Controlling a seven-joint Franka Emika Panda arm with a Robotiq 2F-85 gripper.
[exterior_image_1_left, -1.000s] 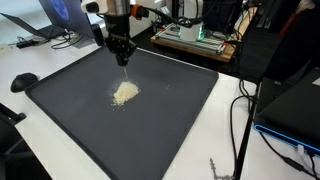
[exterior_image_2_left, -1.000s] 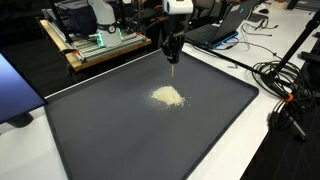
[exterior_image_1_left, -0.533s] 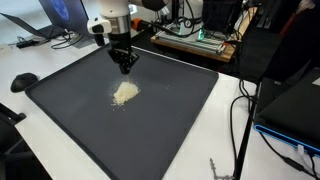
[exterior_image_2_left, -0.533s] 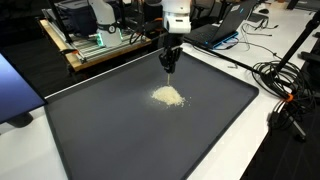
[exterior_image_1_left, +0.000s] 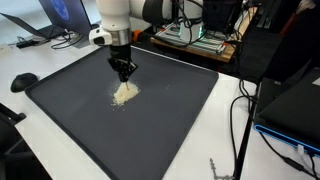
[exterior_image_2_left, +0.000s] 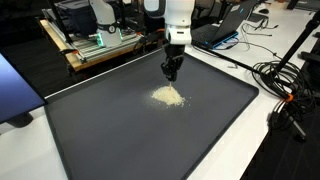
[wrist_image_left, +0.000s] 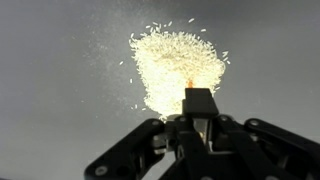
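I have the arm's black two-fingered gripper (exterior_image_1_left: 124, 76) low over the small heap of pale, rice-like grains (exterior_image_1_left: 125, 93). In both exterior views its fingers hang above the heap, and the thin stick they hold reaches down into the heap's upper part. In the wrist view the gripper (wrist_image_left: 198, 105) has its fingers closed on a thin stick. There is a tiny orange glint at the tip, and that is the stick pinched between the fingers. Otherwise it carries nothing I can see.

I judge the step in hand to be the lowering of the stick into the grains with the fingers closed. The next move calls for a slow, shallow descent. The heap is loose, with stray grains already ringing it in the wrist view (wrist_image_left: 175, 65), so a hard or fast contact would spread them.

The only container is the wide, dark grey, flat tray with a low raised rim (exterior_image_1_left: 170, 110), which sits on the white table (exterior_image_1_left: 20, 65). It holds only the heap, a little towards the far side of its middle (exterior_image_2_left: 120, 130), and the loose grains beside the heap. The grains lie directly on the tray's surface (wrist_image_left: 50, 80), well away from every rim.
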